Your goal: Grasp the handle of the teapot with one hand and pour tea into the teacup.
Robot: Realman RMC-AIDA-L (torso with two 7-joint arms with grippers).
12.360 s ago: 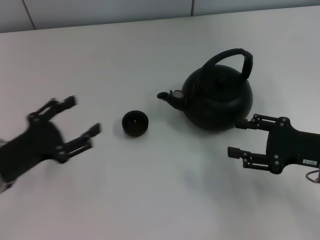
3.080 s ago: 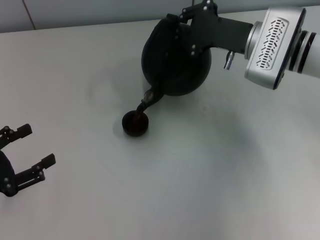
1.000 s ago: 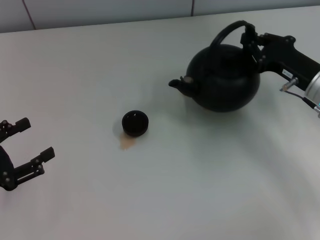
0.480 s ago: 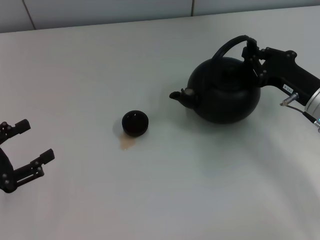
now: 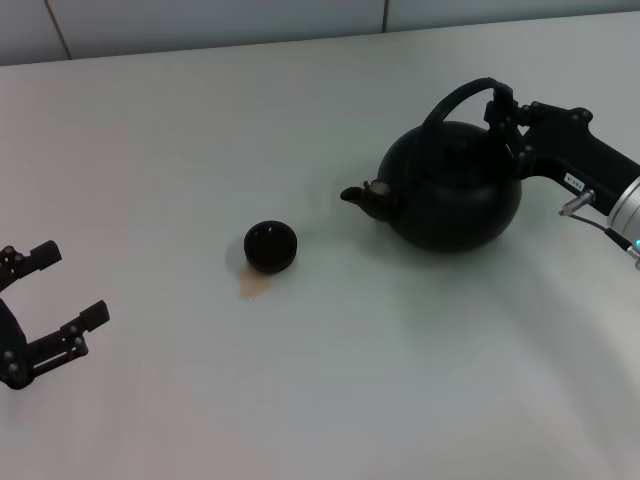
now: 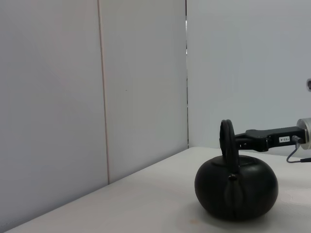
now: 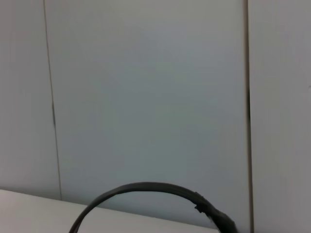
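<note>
The black teapot stands upright on the white table at the right, its stubby spout pointing left toward the teacup. My right gripper is shut on the right end of the arched handle. The small black teacup sits left of the pot, apart from it; I cannot make out tea inside it. My left gripper is open and empty at the near left. The left wrist view shows the teapot side-on with its handle. The right wrist view shows only the handle's arc.
A small tan spill lies on the table just in front of the teacup. A grey panelled wall runs along the table's far edge.
The teapot has moved slightly nearer and to the right with my right gripper still on its handle. The teacup and the spill have not moved; my left gripper has stayed still.
</note>
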